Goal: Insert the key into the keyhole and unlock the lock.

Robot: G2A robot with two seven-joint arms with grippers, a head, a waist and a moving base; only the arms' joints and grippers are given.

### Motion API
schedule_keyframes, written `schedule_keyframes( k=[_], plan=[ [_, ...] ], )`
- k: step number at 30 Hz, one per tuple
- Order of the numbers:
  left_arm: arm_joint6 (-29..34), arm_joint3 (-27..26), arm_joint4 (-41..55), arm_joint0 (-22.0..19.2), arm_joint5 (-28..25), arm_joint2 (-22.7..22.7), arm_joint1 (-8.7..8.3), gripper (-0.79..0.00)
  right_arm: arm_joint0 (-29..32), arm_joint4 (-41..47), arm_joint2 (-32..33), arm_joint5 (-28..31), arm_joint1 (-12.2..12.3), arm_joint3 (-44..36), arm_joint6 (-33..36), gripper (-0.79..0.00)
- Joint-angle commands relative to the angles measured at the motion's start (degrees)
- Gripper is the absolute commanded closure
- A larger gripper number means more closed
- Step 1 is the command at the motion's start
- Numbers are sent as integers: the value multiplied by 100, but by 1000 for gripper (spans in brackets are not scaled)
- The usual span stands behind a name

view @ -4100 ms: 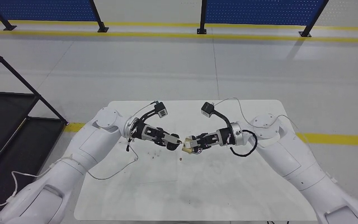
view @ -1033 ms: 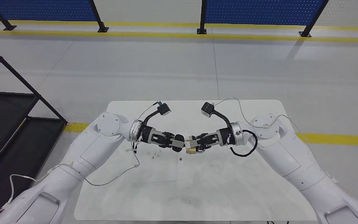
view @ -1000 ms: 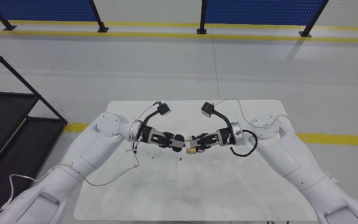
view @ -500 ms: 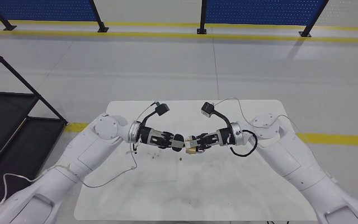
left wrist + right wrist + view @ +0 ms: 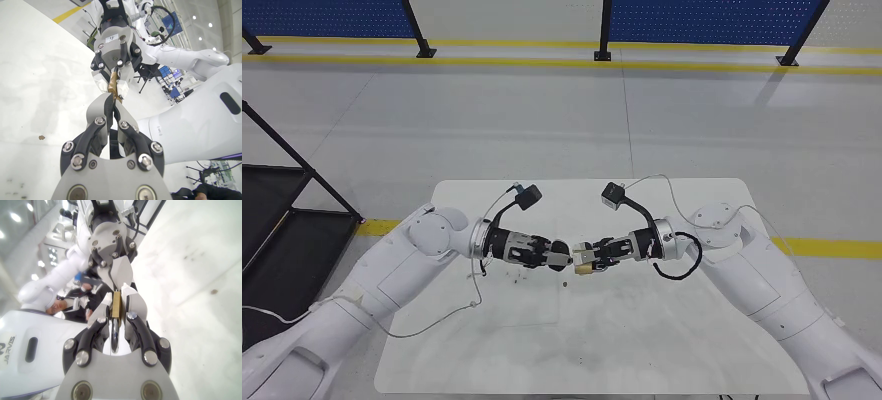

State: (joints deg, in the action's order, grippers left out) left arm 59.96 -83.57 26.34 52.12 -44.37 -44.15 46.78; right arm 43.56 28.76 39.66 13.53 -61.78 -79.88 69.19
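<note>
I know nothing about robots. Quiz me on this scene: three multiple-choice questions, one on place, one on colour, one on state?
1. Where is the brass rectangular padlock? A on a shelf; B in the right gripper; C on the floor.
2. What colour is the flat tabletop? A white; B blue; C black.
3. The left gripper is: A wide open; B shut on the thin metal key; C shut on nothing.
Answers: B, that gripper clamps it; A, it shows white; B, it pinches the key.

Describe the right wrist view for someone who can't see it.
The right gripper clamps a brass lock between its fingers, steel shackle pointing toward the camera. The left gripper faces it, tip at the lock's far end, above a white table.
</note>
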Motion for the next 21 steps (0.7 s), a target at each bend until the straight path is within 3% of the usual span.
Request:
schedule_keyframes(
  k=[1,21],
  plan=[
    [-100,1,-59,-12,-97,51,-40,0,0,0,0,0,0,0,0,0],
    [-710,64,-408,-212,-705,386,-213,0,0,0,0,0,0,0,0,0]
  ],
)
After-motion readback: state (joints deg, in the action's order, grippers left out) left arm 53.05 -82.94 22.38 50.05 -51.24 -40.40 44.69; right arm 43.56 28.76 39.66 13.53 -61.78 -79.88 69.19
